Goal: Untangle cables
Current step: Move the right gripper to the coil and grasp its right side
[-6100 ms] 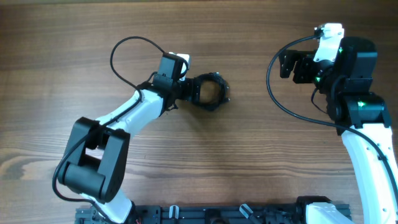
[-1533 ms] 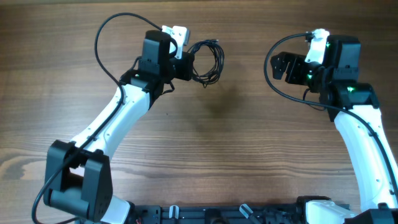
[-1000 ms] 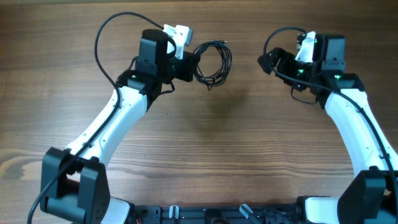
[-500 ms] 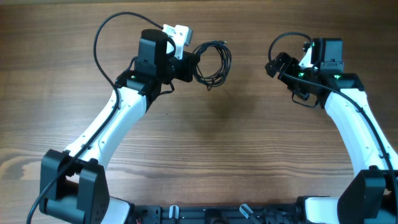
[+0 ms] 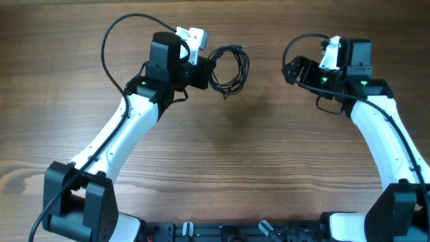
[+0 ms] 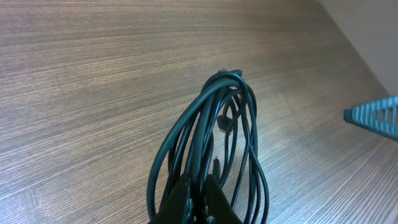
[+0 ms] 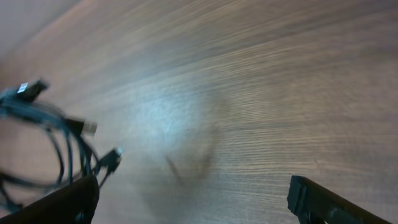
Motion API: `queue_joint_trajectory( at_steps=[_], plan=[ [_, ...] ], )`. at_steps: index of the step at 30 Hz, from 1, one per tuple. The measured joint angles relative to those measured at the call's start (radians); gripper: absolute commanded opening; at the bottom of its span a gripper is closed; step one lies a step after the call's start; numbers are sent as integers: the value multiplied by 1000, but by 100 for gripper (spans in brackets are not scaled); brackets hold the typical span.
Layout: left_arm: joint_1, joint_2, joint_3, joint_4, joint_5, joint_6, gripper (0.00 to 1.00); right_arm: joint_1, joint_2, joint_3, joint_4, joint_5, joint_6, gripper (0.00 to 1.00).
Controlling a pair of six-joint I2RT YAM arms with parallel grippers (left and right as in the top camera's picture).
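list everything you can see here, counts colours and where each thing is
cable bundle: one coil, strand count unclear, black, held off the table between the two arms
plug ends: at least three visible, dark with pale tips, sticking out of the coil
table: one, brown wood grain, under everything
rail: one, black, at the near edge between the arm bases
left gripper: one, black, shut on one side of the cable bundle
right gripper: one, black, open and empty, facing the coil
left arm: one, white and black, left side
right arm: one, white and black, right side
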Motion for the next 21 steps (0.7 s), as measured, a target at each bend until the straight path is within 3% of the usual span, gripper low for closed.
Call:
queue_joint_trajectory(
  at_steps=[7, 21],
  plan=[
    [0, 0, 0, -4, 1, 0, 5, 0, 0, 0, -3, -136, -191, 100],
    [0, 0, 0, -8, 128, 38, 5, 4, 35, 0, 28, -420, -385, 96]
  ],
)
